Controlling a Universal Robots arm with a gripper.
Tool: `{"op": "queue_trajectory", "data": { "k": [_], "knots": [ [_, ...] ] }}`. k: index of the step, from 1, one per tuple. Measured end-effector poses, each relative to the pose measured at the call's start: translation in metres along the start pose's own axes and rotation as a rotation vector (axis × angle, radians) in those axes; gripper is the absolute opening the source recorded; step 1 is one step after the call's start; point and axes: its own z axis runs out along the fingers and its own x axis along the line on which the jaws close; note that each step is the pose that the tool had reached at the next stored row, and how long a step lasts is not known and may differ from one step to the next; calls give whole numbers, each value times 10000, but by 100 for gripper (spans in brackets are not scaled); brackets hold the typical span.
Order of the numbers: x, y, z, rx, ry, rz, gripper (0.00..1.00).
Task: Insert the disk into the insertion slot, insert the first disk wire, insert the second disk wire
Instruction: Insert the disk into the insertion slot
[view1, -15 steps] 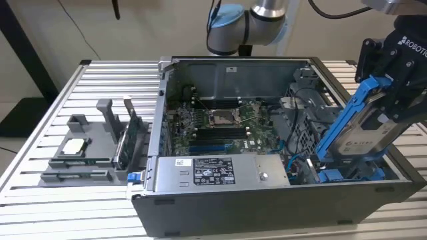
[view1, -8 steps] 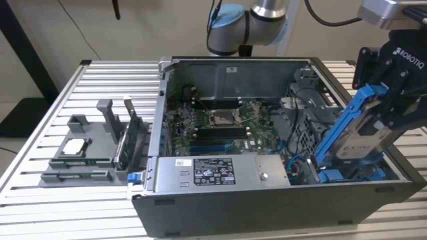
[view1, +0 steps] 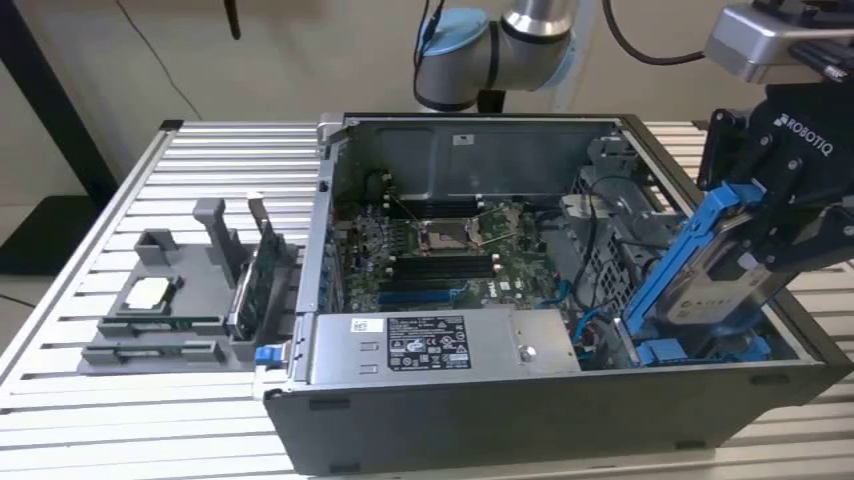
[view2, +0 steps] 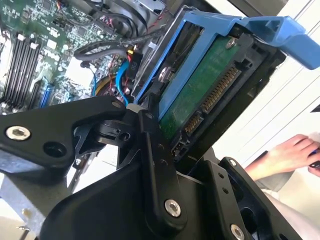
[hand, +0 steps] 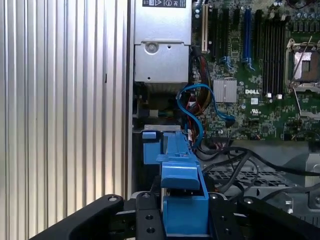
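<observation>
blue-framed silver-grey flat hard drive (view1: 718, 285) hung tilted, clamped in the black claw (view1: 767, 235), low end near the blue-railed dark metal drive bay (view1: 694, 350) of the open grey computer case (view1: 534, 410). disk insertion seemed underway; seating needed it squared to the bay.

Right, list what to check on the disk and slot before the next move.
1. Grip on the disk: ok, the jaws are shut on its blue carrier.
2. Disk seated in the insertion slot: not ok, it stands tilted with its lower end near the blue rails.
3. Disk connectors exposed: ok in the second wrist view.
4. Blue cable clear of the slot: cannot tell.
5. Hand away from the disk: ok.
</observation>
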Motion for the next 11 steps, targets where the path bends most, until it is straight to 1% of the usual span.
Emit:
{"op": "queue_trajectory", "data": {
  "k": [4, 11],
  "knots": [
    [0, -17, 37, 0, -10, -4, 33],
    [-4, -23, 153, 1, -28, -5, 33]
  ]
}}
